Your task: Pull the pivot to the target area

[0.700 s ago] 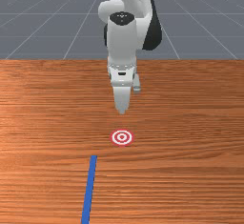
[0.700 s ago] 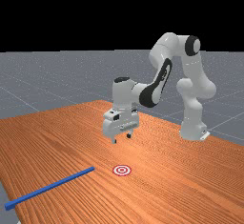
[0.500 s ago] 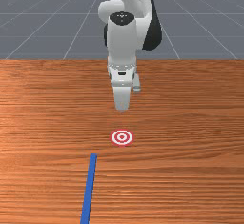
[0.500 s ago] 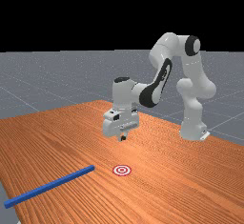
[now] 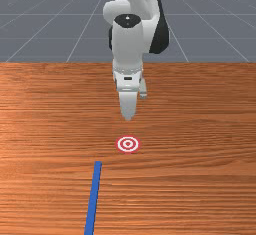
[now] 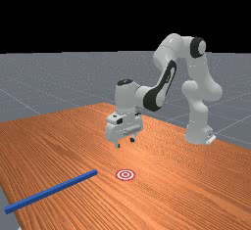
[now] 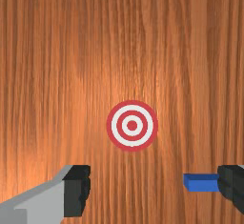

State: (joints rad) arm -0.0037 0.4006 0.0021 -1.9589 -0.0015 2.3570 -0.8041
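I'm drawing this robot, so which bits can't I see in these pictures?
Front view: the outer end of the blue bar, cut off by the bottom edge.
Front view: the upper part of the robot arm, cut off by the top edge.
Front view: the back finger of the gripper, hidden behind the front one.
Wrist view: part of the bar, hidden behind one finger, which the right edge cuts off.
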